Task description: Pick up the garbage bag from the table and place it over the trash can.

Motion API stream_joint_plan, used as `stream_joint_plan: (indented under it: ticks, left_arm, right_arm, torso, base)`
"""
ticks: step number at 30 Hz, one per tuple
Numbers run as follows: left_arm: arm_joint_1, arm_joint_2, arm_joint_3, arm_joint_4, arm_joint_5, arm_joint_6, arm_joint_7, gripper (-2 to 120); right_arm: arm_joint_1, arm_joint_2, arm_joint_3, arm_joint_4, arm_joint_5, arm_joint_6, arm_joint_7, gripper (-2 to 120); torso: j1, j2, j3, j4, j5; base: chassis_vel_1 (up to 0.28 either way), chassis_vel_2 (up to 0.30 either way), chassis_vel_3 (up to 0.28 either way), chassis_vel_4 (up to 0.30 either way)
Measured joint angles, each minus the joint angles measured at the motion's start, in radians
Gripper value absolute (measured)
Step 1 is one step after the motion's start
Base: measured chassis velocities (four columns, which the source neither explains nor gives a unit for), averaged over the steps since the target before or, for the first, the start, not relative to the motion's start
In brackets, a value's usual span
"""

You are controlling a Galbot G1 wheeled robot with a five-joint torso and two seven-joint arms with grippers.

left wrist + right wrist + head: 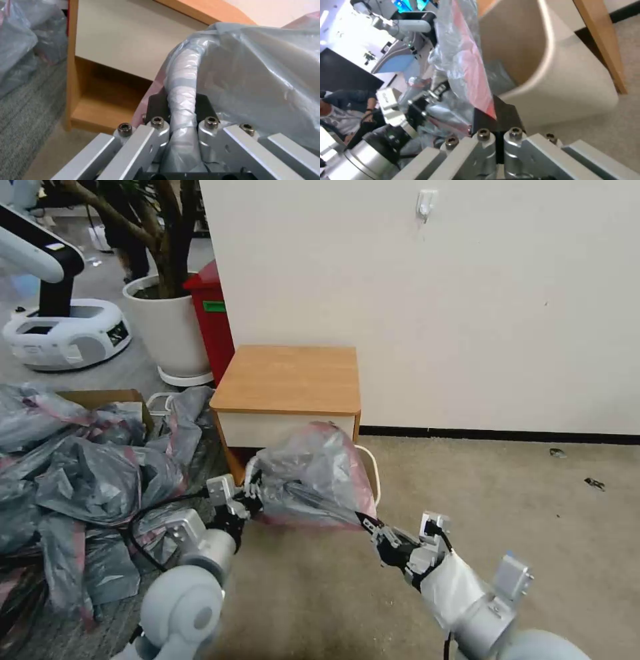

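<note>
Below table (287,380), both grippers, left (252,499) and right (368,525), apparently clamp garbage bag (313,473) over trash can (560,100).

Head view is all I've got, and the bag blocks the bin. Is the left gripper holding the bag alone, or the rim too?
Observer: Both. In the left wrist view the left gripper is closed around the rolled rim of the trash can, with film of the garbage bag wrapped over that rim.
Operator: And the right gripper?
Observer: In the right wrist view the right gripper is shut on the bag's pink-red band, just outside the can's near wall. It is not on the rim.
Operator: Any bag inside the can yet?
Observer: In the same view, much of the beige inner wall shows bare. Some grey film hangs against it. The bottom is hidden.
</note>
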Motion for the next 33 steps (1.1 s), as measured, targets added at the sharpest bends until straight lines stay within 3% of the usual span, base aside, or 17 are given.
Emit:
stream_joint_plan:
  ticks: [5, 6, 9, 13, 18, 26, 31, 33]
  left_arm:
    - [0.002, 0.003, 0.001, -0.005, -0.001, 0.002, 0.000, 6]
    - [0.003, 0.003, 0.005, -0.005, -0.001, 0.002, 0.000, 6]
    - [0.001, 0.003, 0.008, -0.003, 0.000, 0.002, 0.001, 6]
    - [-0.026, 0.005, 0.014, 0.018, 0.004, 0.003, 0.002, 6]
    - [-0.029, 0.010, 0.013, 0.019, 0.009, 0.003, 0.002, 6]
    - [-0.017, 0.019, 0.013, 0.006, 0.012, 0.006, 0.001, 6]
    - [-0.010, 0.012, 0.022, 0.003, 0.010, 0.007, -0.003, 6]
    - [-0.009, 0.011, 0.023, 0.002, 0.010, 0.007, -0.003, 6]
  right_arm:
    - [0.000, 0.010, -0.006, 0.008, -0.005, -0.015, 0.005, 2]
    - [-0.002, 0.014, -0.008, 0.020, -0.010, -0.020, 0.005, 10]
    - [-0.012, 0.017, -0.005, 0.024, -0.025, -0.024, 0.005, 16]
    - [-0.027, 0.014, 0.037, 0.025, -0.177, -0.012, 0.021, 36]
    - [0.007, 0.008, 0.072, 0.025, -0.242, 0.012, 0.022, 50]
    - [0.221, 0.082, 0.006, -0.021, -0.230, 0.139, 0.029, 84]
    - [0.269, 0.136, -0.056, -0.105, -0.271, 0.207, -0.014, 99]
    - [0.271, 0.142, -0.066, -0.116, -0.284, 0.218, -0.021, 99]
  torso:
    - [0.000, 0.000, 0.000, 0.0001, 0.0000]
    - [0.000, 0.000, 0.000, 0.0002, -0.0002]
    - [0.000, 0.000, 0.000, 0.0001, 0.0000]
    - [0.000, 0.000, 0.000, -0.0001, -0.0001]
    - [0.000, 0.000, 0.000, -0.0001, -0.0001]
    - [0.000, 0.000, 0.000, 0.0002, 0.0001]
    - [0.000, 0.000, 0.000, 0.0001, -0.0001]
    - [0.000, 0.000, 0.000, 0.0001, -0.0002]
  base:
    - [0.000, 0.000, 0.000, 0.000]
    - [0.000, 0.000, 0.000, 0.000]
    - [0.000, 0.000, 0.000, 0.000]
    - [0.000, 0.000, 0.000, 0.000]
    - [0.000, 0.000, 0.000, 0.000]
    - [0.000, 0.000, 0.000, 0.000]
    - [0.000, 0.000, 0.000, 0.000]
    - [0.000, 0.000, 0.000, 0.000]
